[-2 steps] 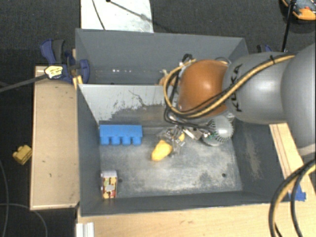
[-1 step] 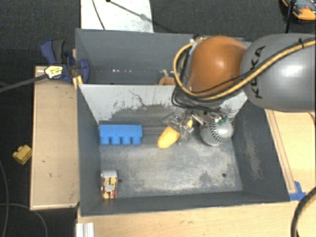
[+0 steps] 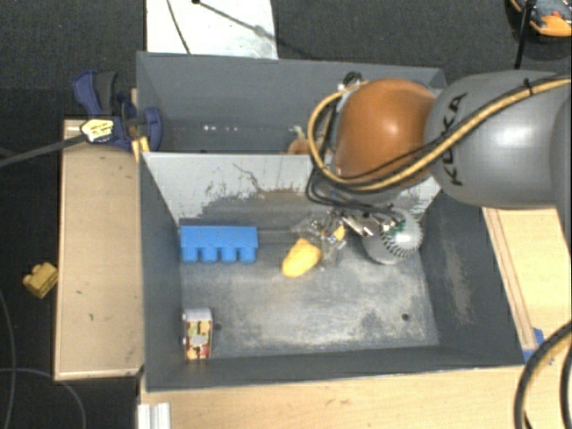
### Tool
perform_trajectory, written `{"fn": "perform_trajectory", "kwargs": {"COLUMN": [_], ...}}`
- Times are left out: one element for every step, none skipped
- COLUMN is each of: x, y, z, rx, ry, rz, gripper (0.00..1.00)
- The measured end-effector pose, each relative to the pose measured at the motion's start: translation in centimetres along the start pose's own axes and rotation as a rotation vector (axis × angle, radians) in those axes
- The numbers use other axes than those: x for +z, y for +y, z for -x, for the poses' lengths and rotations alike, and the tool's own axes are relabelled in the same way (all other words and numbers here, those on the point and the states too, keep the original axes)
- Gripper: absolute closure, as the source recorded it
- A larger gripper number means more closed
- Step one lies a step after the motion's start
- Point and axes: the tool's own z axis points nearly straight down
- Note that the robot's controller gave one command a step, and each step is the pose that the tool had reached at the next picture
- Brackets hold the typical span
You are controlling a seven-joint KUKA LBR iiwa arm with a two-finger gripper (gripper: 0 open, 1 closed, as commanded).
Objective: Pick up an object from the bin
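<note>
My claw (image 3: 327,236) hangs low in the grey metal bin (image 3: 223,105), to the right of the blue plastic block with four ribs along its front (image 3: 219,244). Whether it is spread or pressed together I cannot tell, as my orange wrist cover and cables hide that part.

Nearest to me is a small yellow rounded lump, smooth and somewhat banana-like (image 3: 300,260), lying on the floor just right of the blue block's lower corner. Its upper end is at my claw, but whether it is touching or only just beside I cannot say. I judge it to be light, perhaps soft rubber or foam, and its curved skin may slip, so I would take it across its thick middle, not its tapered tip.

Farther right of the blue block, beyond my claw, sits a whitish round thing with a dark patch (image 3: 393,239), maybe glossy and hard. The blue block itself looks stiff and square-edged. Farthest away, below the block's left end, stands a small printed cardboard-like box (image 3: 197,333).
</note>
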Motion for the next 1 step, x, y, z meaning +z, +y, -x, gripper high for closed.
{"fn": "perform_trajectory", "kwargs": {"x": [-3.58], "y": [-0.22], "z": [0.27], "rx": [0.009], "ry": [-0.004], "rz": [-0.004], "gripper": [1.00]}}
